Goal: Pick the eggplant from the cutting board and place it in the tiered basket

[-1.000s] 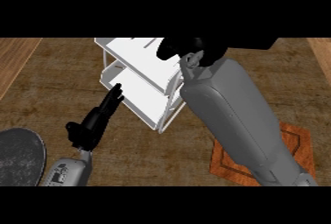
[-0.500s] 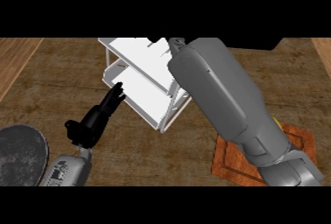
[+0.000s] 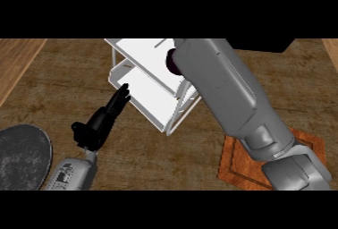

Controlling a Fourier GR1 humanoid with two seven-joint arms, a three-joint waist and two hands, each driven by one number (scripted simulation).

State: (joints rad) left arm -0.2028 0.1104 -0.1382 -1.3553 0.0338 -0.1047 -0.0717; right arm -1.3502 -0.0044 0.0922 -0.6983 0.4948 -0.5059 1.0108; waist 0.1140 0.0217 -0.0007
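Note:
The white wire tiered basket (image 3: 153, 96) stands at the counter's top centre. My right forearm crosses the view from the lower right and ends above the basket's upper tier. It hides the right hand; only a dark rounded bit (image 3: 173, 61) shows at its left edge, hand or eggplant I cannot tell. No eggplant is plainly seen. The wooden cutting board (image 3: 236, 166) lies at the lower right, partly under that arm, and its visible part is bare. My left hand (image 3: 99, 124) is open, with straight fingers pointing up toward the basket's lower tier.
A dark round plate (image 3: 21, 157) lies at the lower left beside my left wrist. A lighter wooden strip (image 3: 16, 62) runs along the counter's left edge. A black shape (image 3: 264, 44) sits at the top right.
My right forearm has swung left and further over the basket, and the black hand seen at its end earlier is now hidden. The left hand has hardly moved.

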